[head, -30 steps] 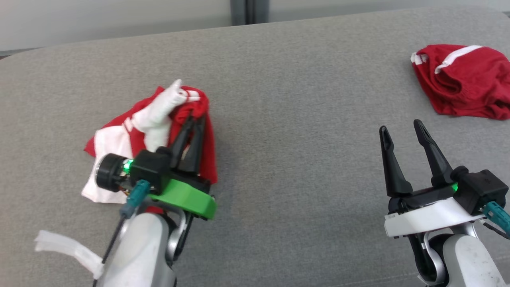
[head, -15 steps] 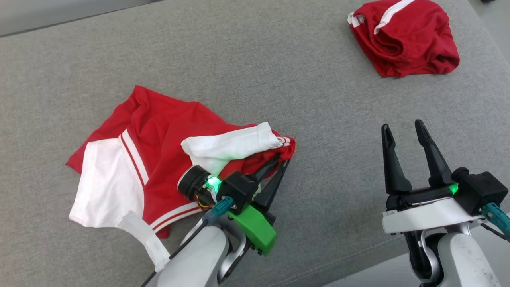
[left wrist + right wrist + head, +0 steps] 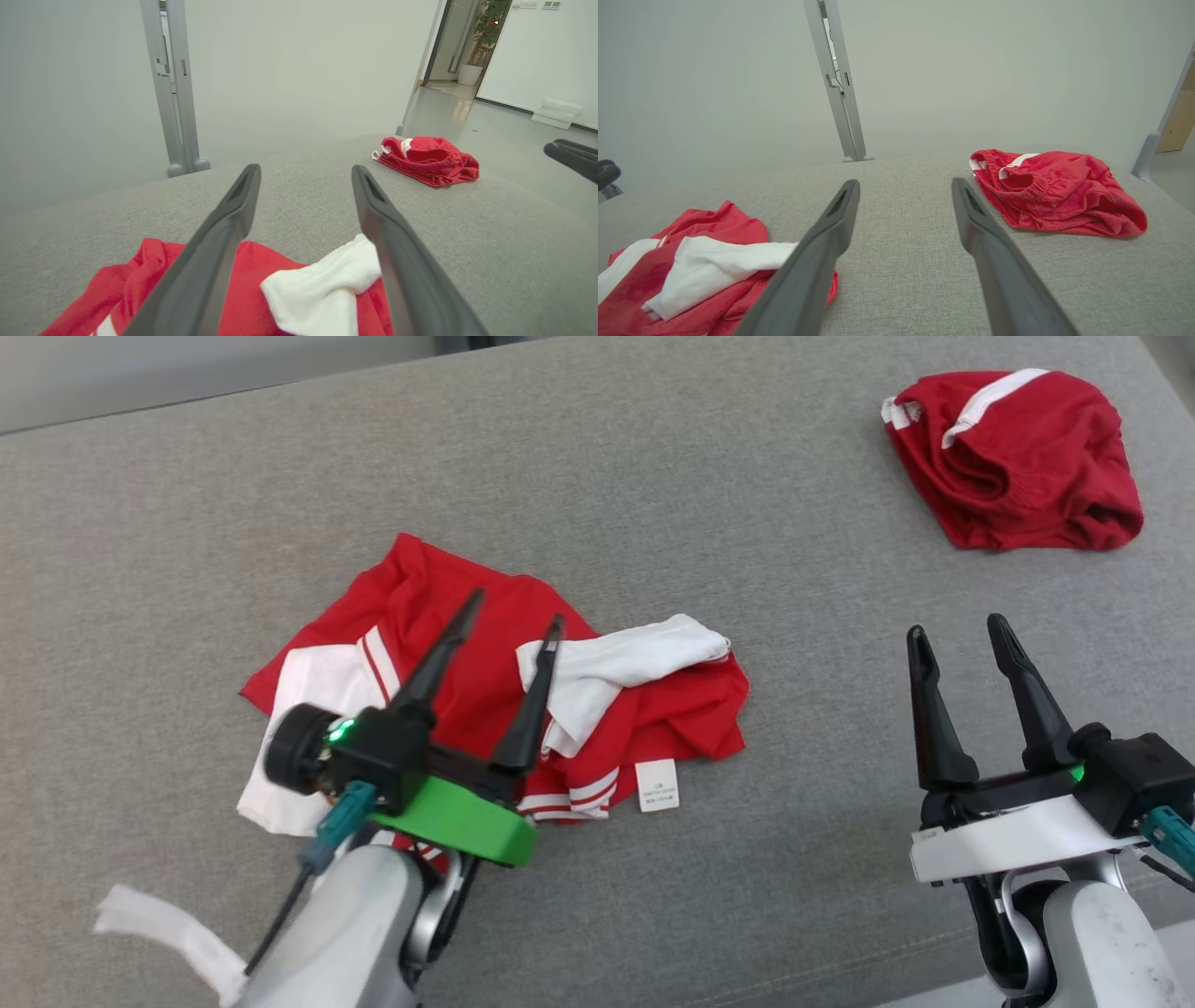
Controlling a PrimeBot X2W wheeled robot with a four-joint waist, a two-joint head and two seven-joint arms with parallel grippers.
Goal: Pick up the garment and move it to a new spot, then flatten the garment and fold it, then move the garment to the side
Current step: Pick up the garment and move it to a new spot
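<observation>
A: L gripper (image 3: 516, 609)?
B: Fingers spread wide, nothing btwn them, above the garment (image 3: 681, 705).
A: R gripper (image 3: 956, 627)?
B: Wide too, empty, 4 o'clock in head view, over bare grey cushion (image 3: 653, 504).
A: Garment where?
B: Crumpled, red w/ white, approx 8 o'clock, label (image 3: 658, 786) showing. Also a second red garment (image 3: 1018, 467) at 1 o'clock.

Head view downward, wrist views low, all sharing garment (image 3: 674, 709)
</observation>
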